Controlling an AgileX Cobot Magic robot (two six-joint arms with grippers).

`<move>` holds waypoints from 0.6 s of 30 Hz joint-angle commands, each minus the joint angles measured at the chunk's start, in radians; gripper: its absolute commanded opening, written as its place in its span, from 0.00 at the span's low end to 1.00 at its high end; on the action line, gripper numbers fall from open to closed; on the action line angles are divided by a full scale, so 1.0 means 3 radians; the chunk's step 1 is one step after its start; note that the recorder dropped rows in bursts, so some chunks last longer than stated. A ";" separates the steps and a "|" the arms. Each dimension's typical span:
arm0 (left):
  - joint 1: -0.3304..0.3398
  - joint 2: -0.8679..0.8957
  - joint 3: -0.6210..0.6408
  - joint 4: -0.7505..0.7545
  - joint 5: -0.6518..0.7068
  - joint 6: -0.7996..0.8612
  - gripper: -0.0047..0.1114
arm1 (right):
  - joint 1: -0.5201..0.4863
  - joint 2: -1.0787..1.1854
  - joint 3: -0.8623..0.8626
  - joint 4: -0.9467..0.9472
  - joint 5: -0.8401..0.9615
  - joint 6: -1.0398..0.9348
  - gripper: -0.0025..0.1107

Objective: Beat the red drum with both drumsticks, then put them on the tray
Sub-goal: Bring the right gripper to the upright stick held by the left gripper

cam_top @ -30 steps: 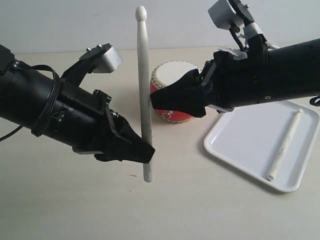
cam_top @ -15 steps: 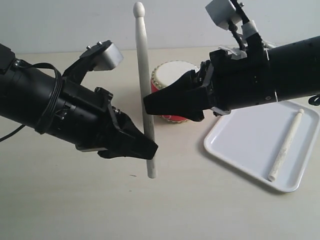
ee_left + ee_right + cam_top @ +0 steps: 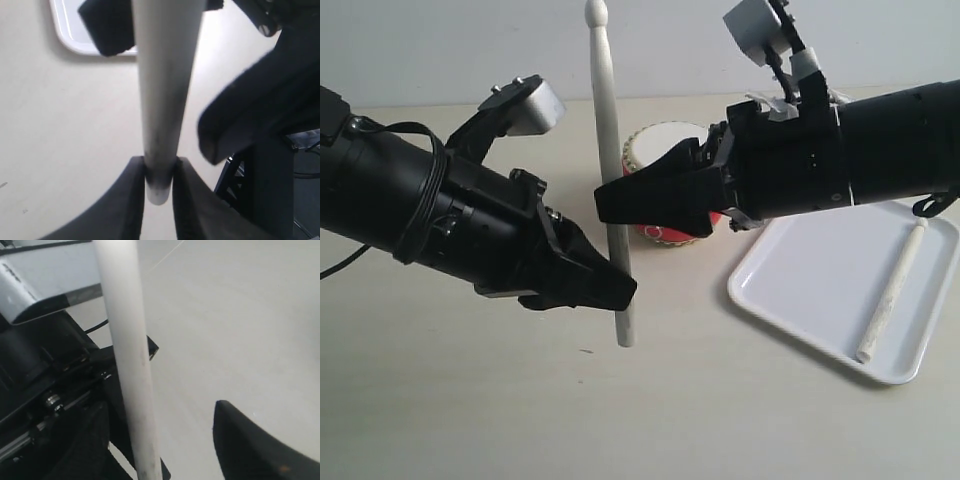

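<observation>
The left pincer is clenched on a drumstick close to its butt end. The stick stands nearly upright, with its rounded tip at 12 o'clock. The right pincer is spread wide and reaches in from 3 o'clock, with the shaft between its fingers a little above the left grip. In the right wrist view the shaft sits close to one finger and well off the other.

This looks like a hand-over. To do it well, the right pincer should centre the shaft before closing. The left should let go only once that hold is firm, or the slim stick may tip or drop.

The red drum sits at 1 o'clock from the left pincer, partly hidden behind the right one. The tray lies on the worktop at 3 to 4 o'clock, with the other drumstick in it.
</observation>
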 commanded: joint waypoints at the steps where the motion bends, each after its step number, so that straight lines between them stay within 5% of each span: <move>1: 0.0000 -0.0006 0.0020 -0.0054 -0.0029 0.0017 0.04 | 0.0017 0.0006 -0.0028 0.0050 0.0105 -0.0052 0.54; 14: 0.0000 -0.0006 0.0020 -0.0054 -0.0029 0.0017 0.04 | 0.0283 0.0011 -0.0028 0.0335 -0.0379 -0.0228 0.53; 18: 0.0000 -0.0006 0.0020 -0.0054 -0.0029 0.0017 0.04 | 0.0283 0.0011 -0.0028 0.0343 -0.0341 -0.0164 0.44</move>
